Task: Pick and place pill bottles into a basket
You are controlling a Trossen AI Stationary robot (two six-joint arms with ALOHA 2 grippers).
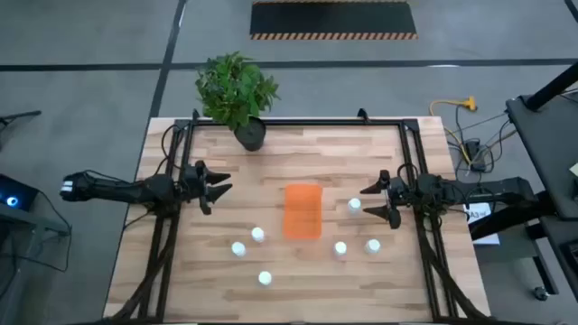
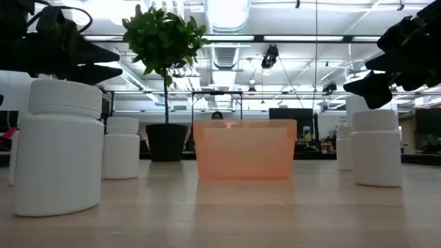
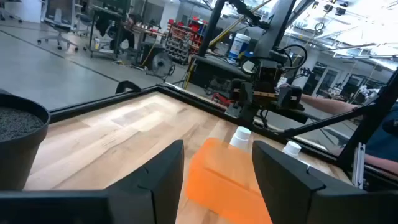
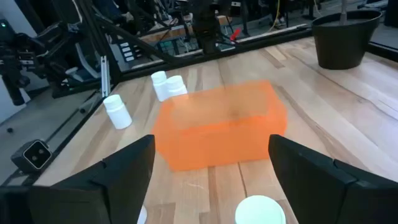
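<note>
Right gripper [image 1: 380, 202] open beside bottle [image 1: 354, 206]; basket [image 1: 303, 211] apparently empty.

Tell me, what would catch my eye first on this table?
The bright orange basket sits mid-table, apparently empty, with six small white pill bottles scattered around it on the wood. Two dark arms reach in from either side, the left claw and right claw both open and holding nothing. A leafy potted plant stands at the table's far edge.

Robotics lab: concrete floor [image 1: 81, 36], hazard-striped mat [image 1: 332, 20] (equipment racks [image 3: 186, 37] behind).
</note>
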